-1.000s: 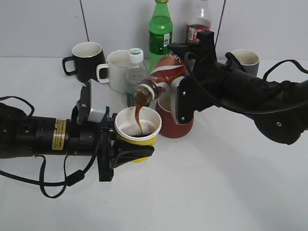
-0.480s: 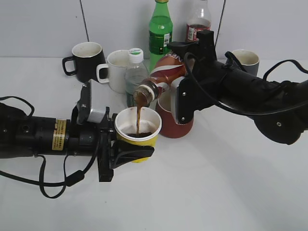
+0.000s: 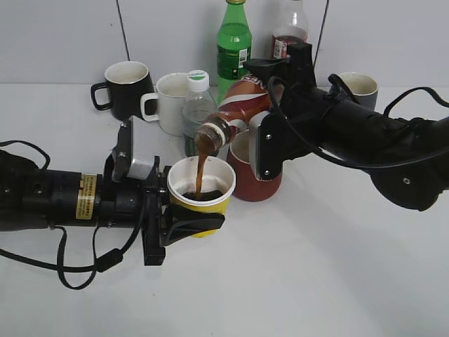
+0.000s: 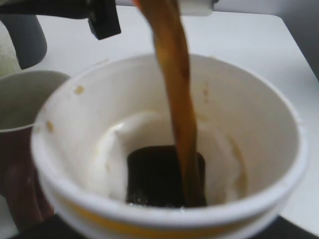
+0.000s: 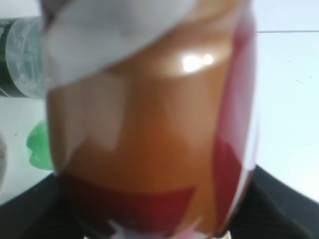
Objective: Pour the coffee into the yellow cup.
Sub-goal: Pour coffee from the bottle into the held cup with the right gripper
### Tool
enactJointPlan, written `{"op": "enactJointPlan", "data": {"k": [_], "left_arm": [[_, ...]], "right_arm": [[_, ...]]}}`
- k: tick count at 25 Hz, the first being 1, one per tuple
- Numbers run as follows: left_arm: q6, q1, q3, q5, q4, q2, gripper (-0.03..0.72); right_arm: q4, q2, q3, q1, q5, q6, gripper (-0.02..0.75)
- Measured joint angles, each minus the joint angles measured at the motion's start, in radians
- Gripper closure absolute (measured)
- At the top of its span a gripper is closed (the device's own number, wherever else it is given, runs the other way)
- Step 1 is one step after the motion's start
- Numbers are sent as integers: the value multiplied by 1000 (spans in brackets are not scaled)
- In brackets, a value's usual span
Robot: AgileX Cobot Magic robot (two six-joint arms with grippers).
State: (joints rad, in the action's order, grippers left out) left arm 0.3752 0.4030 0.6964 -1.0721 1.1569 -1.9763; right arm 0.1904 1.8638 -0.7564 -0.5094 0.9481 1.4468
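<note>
My right gripper point(image 3: 261, 116) is shut on the coffee bottle point(image 3: 237, 111), which has a red-brown label with a white swirl, and holds it tilted with its mouth down to the left. A brown stream falls from the mouth into the yellow cup point(image 3: 201, 195). My left gripper point(image 3: 184, 219) is shut on the yellow cup and holds it upright under the bottle. In the left wrist view the cup's white inside point(image 4: 234, 114) holds a dark pool with the stream point(image 4: 174, 84) running into it. The right wrist view is filled by the bottle point(image 5: 149, 124).
A red mug point(image 3: 254, 175) stands right behind the cup, under the bottle. Behind are a white mug point(image 3: 168, 102), a black mug point(image 3: 126, 88), a white-capped pale bottle point(image 3: 197, 105), a green bottle point(image 3: 233, 45), a cola bottle point(image 3: 287, 31) and a grey mug point(image 3: 359, 88).
The stream keeps falling and the dark pool in the cup has grown a little. Both arms hold nearly still.
</note>
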Motion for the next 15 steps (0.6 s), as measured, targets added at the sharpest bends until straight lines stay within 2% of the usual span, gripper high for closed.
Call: {"op": "enactJointPlan", "data": {"k": [6, 15], "left_arm": [[0, 0, 0, 0, 0, 0, 339], [0, 0, 0, -3, -2, 0, 339]], "right_arm": [[0, 0, 0, 0, 0, -10, 225], [-2, 0, 0, 0, 0, -133, 225]]}}
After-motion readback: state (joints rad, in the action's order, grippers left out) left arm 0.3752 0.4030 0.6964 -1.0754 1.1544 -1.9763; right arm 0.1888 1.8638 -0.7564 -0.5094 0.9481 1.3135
